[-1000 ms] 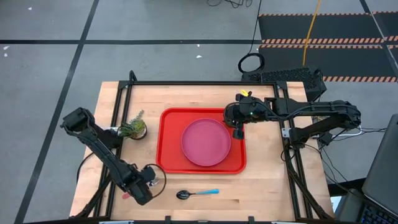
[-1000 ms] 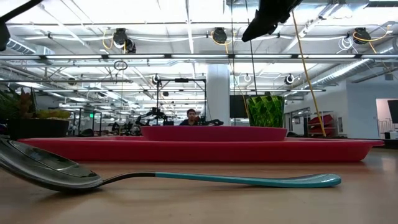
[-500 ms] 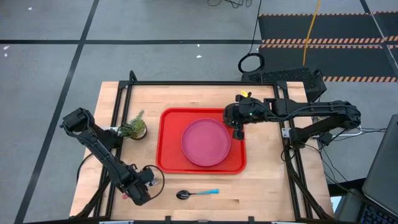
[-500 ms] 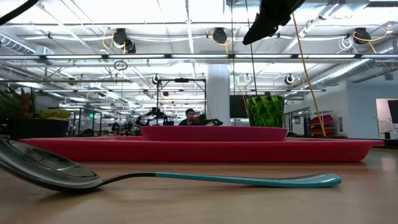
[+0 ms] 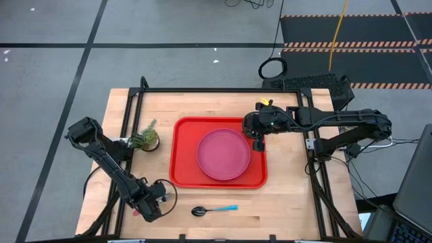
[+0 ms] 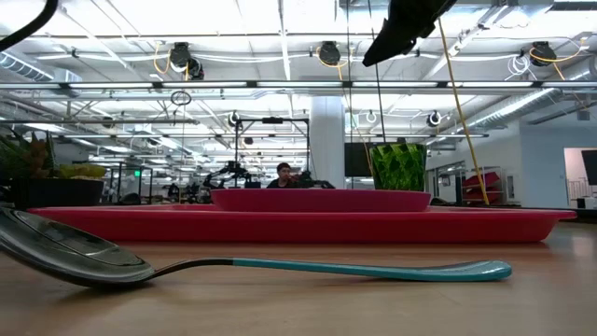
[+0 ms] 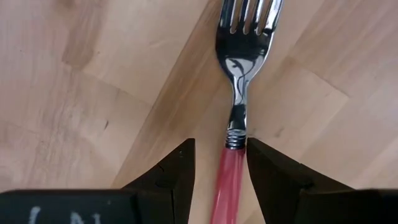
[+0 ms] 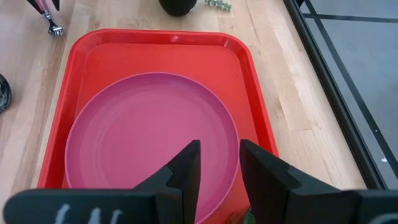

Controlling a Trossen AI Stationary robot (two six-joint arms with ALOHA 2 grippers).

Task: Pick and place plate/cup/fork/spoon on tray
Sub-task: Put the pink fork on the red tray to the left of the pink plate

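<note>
We see the left gripper (image 7: 217, 168) low over the tabletop (image 5: 283, 209) at its near left corner, its fingers (image 7: 177, 171) spread on either side of the fork (image 7: 239, 81). The fork lies flat on the wood with its pink handle between the fingers; whether they touch it we cannot tell.

The right gripper (image 8: 217, 165) hangs above the far right corner of the tray (image 5: 182, 155), by the plate (image 5: 223, 154). Its fingers stand parted. We see nothing held between them. The cup (image 6: 398, 167) stands on the tray just behind the plate's right edge in the low view.

The plate sits in the middle of the tray. The spoon (image 5: 214, 210) lies on the tabletop in front of the tray, bowl to the left. A plant (image 5: 145, 139) stands left of the tray.
</note>
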